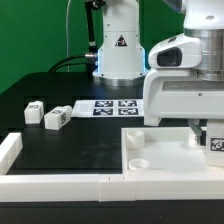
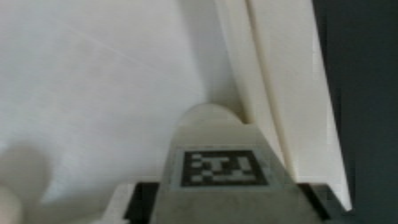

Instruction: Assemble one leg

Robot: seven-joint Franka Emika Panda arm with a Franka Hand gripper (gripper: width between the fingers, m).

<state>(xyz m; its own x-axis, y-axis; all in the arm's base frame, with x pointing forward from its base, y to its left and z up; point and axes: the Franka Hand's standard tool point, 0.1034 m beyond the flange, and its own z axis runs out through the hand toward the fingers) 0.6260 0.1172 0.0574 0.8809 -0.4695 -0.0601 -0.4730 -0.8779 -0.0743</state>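
Note:
In the wrist view my gripper (image 2: 228,206) is shut on a leg (image 2: 222,140), a white chunky block with a black-and-white tag facing the camera. The dark fingers (image 2: 153,200) press on both its sides. It stands on the big white panel (image 2: 107,90), close to the panel's raised edge. In the exterior view the gripper (image 1: 203,130) is low over the panel (image 1: 170,165) at the exterior view's right, with the tagged leg (image 1: 216,141) partly hidden beside it. Two more legs (image 1: 34,110) (image 1: 55,119) lie on the black table at the left.
The marker board (image 1: 110,107) lies behind the panel, in front of the robot base (image 1: 118,50). A white L-shaped fence (image 1: 40,180) runs along the table's front and left. Round sockets (image 1: 136,141) show in the panel's left corners.

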